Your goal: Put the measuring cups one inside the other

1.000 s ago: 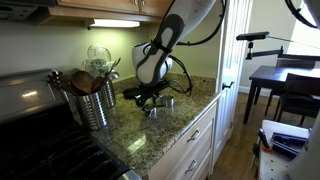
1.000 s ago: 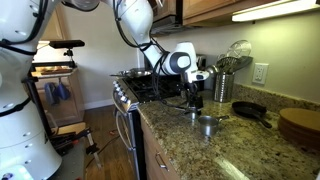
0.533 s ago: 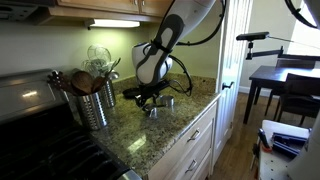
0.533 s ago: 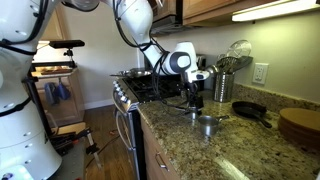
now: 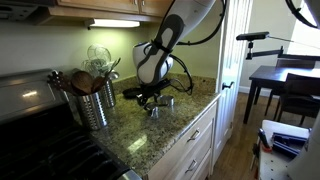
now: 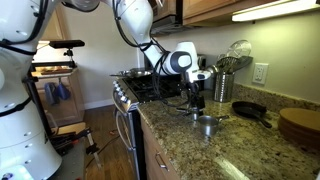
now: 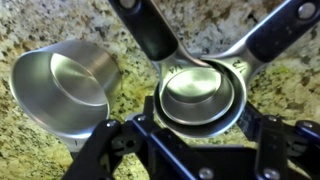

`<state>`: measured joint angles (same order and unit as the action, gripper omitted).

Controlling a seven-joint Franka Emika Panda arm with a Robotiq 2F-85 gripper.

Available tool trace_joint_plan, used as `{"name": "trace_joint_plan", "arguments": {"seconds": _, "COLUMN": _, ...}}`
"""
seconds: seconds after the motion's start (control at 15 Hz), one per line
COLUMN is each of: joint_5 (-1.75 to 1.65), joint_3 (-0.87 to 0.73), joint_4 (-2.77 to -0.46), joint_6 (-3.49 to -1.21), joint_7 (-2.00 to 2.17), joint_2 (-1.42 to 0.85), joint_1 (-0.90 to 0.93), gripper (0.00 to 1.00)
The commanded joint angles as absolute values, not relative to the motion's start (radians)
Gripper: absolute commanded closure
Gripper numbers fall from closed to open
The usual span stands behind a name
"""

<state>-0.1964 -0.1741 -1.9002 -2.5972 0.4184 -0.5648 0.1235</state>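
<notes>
In the wrist view two shiny measuring cups (image 7: 203, 95) sit nested, their dark handles (image 7: 150, 30) fanning up and away from me. My gripper (image 7: 203, 126) straddles this pair, low over the granite counter (image 7: 60, 160), with a finger against the outer rim on each side. Beside it to the left stands another, single measuring cup (image 7: 62, 85), apart from the pair. In both exterior views the gripper (image 5: 150, 97) (image 6: 195, 103) is down at the counter, with a silver cup (image 5: 153, 111) (image 6: 207, 124) close by it. Another cup (image 5: 170, 101) sits just beyond.
A ribbed steel utensil holder (image 5: 95, 100) (image 6: 222, 85) with wooden spoons stands near the stove (image 5: 40, 150). A dark pan (image 6: 250, 110) and a wooden board (image 6: 300, 125) lie further along the counter. The counter's front edge (image 5: 190, 115) drops to white drawers.
</notes>
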Motion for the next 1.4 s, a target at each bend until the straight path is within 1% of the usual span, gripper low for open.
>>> {"name": "trace_joint_plan", "arguments": {"seconds": 0.0, "joint_5": -0.188, "joint_3": -0.178, "joint_4": -1.894, "joint_6": -2.555, "joint_7": 0.408, "joint_2": -0.546, "joint_1": 0.129, "gripper": 0.46}}
{"name": "trace_joint_plan", "arguments": {"seconds": 0.4, "joint_5": -0.175, "joint_3": -0.152, "joint_4": -1.884, "joint_6": -2.519, "joint_7": 0.343, "joint_2": -0.543, "joint_1": 0.104, "gripper": 0.46}}
{"name": "trace_joint_plan", "arguments": {"seconds": 1.33, "joint_5": -0.196, "joint_3": -0.175, "joint_4": -1.862, "joint_6": -2.450, "joint_7": 0.339, "joint_2": -0.507, "joint_1": 0.085, "gripper": 0.46}}
